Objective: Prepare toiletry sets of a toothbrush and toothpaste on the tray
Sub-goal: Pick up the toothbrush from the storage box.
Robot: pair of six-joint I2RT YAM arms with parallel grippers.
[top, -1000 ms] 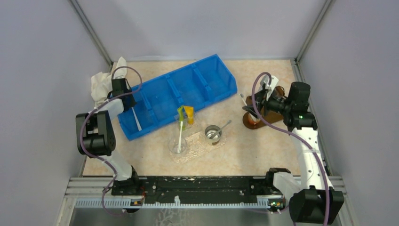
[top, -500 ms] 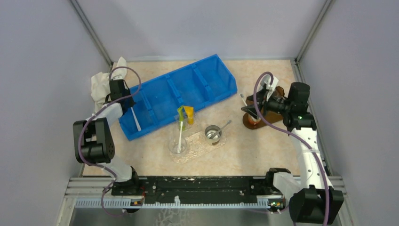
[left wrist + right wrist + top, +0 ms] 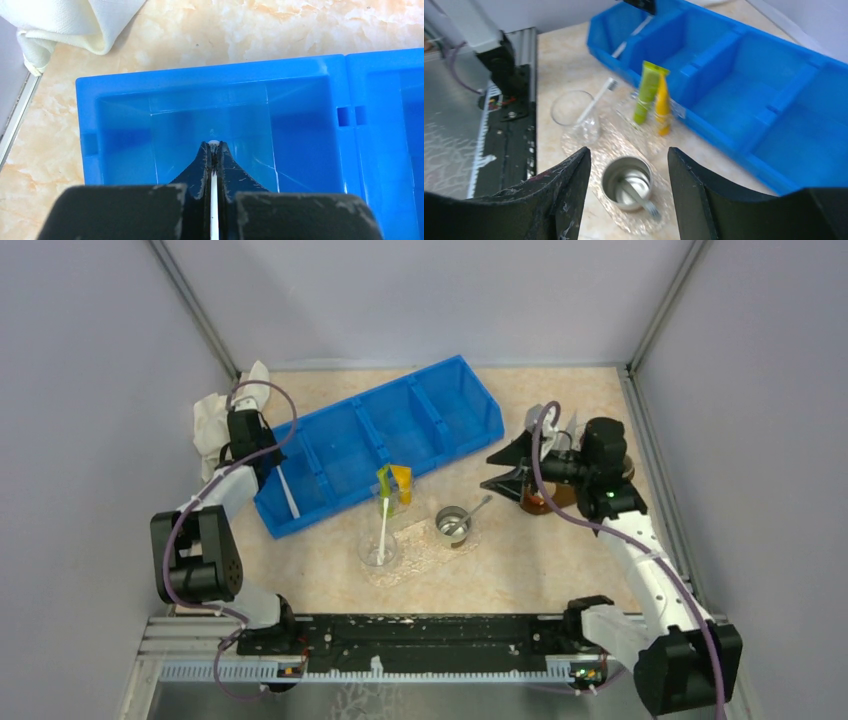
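Top view: my left claw [image 3: 266, 455] is at the end compartment of the blue bin [image 3: 455, 365], the end nearest the cloth [image 3: 210, 420]. It is clamped on a toothbrush [image 3: 288, 492] that slants across that compartment. Just off the bin's near wall, the toothpaste [image 3: 392, 483], a glass [image 3: 379, 550] and a metal cup [image 3: 453, 524] stand on the clear tray [image 3: 420, 560]. My right claw [image 3: 500, 468] hangs beyond the bin's other end, jaws wide, holding nothing.

Left wrist view: the jaws are pinched on the thin white stick [image 3: 214, 200], with its tip just past the fingertips and the bin floor below.

Right wrist view: the open jaws frame the metal cup [image 3: 626, 182].

I judge the lift is under way. I'd keep raising it straight and slowly, since so thin a stick may swivel. Once the low end clears the bin wall, I'd carry it to the tray.
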